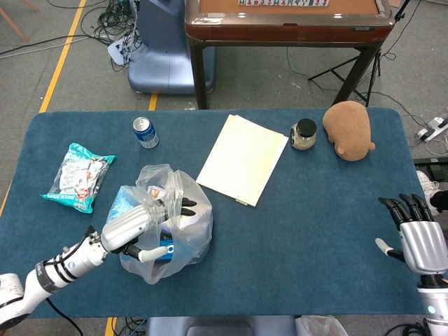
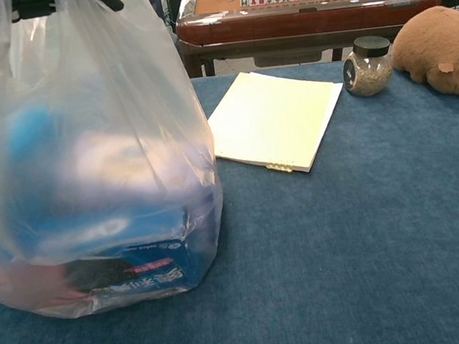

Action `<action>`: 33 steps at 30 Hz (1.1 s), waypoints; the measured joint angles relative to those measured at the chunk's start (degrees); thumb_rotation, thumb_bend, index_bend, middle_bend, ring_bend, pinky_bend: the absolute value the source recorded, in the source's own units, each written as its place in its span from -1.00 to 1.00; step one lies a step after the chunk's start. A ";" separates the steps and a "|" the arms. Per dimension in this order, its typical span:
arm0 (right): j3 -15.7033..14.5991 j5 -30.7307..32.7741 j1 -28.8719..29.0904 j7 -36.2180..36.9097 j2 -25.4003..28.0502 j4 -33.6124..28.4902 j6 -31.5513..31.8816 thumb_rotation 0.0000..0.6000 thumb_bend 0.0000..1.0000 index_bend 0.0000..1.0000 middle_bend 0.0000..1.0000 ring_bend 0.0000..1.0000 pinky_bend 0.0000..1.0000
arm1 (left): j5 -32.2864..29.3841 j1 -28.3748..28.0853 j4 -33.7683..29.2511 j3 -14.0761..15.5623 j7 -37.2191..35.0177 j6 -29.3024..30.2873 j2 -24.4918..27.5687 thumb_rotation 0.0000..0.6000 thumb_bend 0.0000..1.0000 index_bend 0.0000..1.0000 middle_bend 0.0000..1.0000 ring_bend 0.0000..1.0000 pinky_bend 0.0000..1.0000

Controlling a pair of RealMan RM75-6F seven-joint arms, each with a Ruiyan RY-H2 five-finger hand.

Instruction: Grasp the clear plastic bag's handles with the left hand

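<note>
The left hand [image 1: 143, 227] lies over the top of the clear plastic bag [image 1: 183, 234], fingers extended through its gathered handles [image 1: 170, 203], dark fingertips poking past the plastic; the bag sits on the blue desk [image 1: 308, 224] near its front left, holding blue packages; the right hand [image 1: 420, 234] hovers at the desk's right edge, fingers spread, holding nothing; a yellow folder [image 1: 243, 158] lies just behind the bag.
</note>
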 measured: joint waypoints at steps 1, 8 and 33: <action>0.00 0.05 -0.02 0.09 -0.01 0.08 -0.01 1.00 -0.76 -0.59 -0.51 -0.75 -0.76 | -0.27 -0.37 -0.16 -0.12 -0.77 -0.32 0.01 -0.57 -0.51 -0.76 -0.88 -0.97 -1.00; 0.08 0.45 -0.12 0.83 -0.10 0.78 -0.01 1.00 -0.76 -0.59 -0.51 -0.75 -0.76 | -2.09 -2.80 -2.00 -0.83 -9.03 -1.77 1.00 -0.55 -0.51 -0.71 -0.79 -0.93 -1.00; 0.26 0.83 -0.32 2.46 -0.13 2.05 0.11 1.00 -0.76 -0.59 -0.51 -0.75 -0.76 | -0.20 -12.68 -0.21 0.95 -40.72 -5.08 0.18 -0.34 -0.51 -0.73 -0.79 -0.83 -1.00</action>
